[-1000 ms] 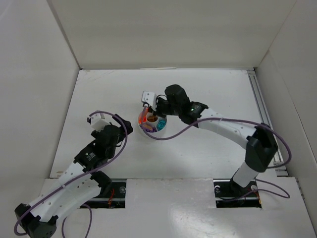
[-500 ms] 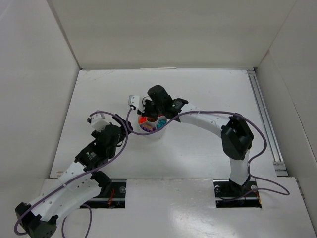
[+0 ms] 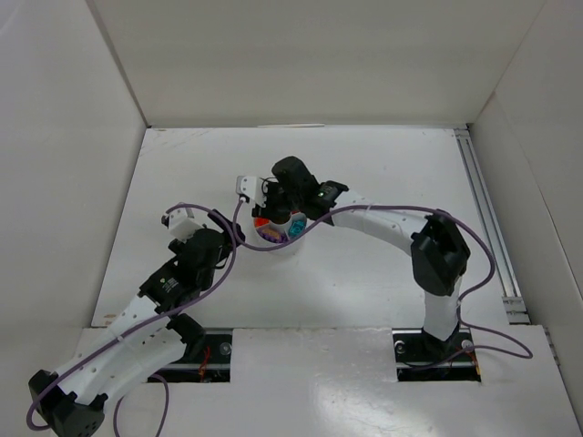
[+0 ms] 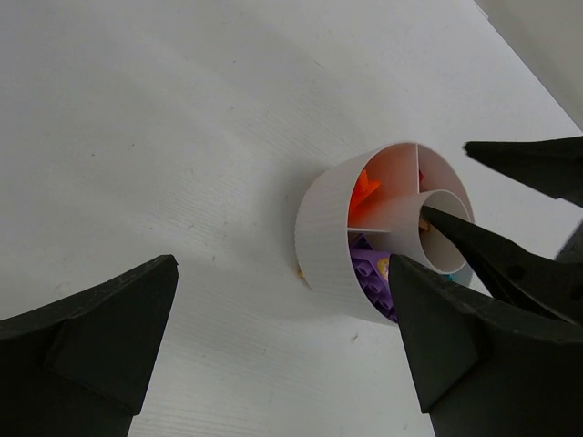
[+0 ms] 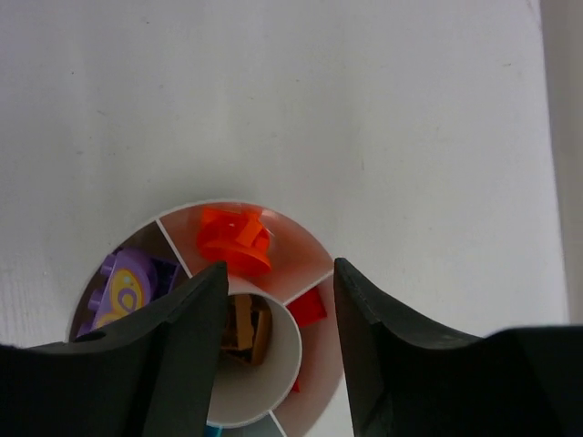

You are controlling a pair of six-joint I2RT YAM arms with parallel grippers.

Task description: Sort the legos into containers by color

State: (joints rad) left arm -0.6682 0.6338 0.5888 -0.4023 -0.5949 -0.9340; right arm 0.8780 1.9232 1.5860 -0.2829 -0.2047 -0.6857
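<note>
While the small round white plastic sectioned dish (image 5: 239,202), tiny plastic bricks (image 5: 234,238) inside, sits mid-tabletop, the right gripper (image 5: 280,269) hangs directly above, fingers (image 5: 173,355) spread, empty; the left gripper (image 4: 282,264), open wider, stands toward the near-left corner.

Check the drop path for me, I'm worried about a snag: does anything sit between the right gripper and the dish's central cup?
Nothing visible does. The right gripper hangs open directly above the dish, its fingers straddling the central cup, where brown bricks already lie.
</note>
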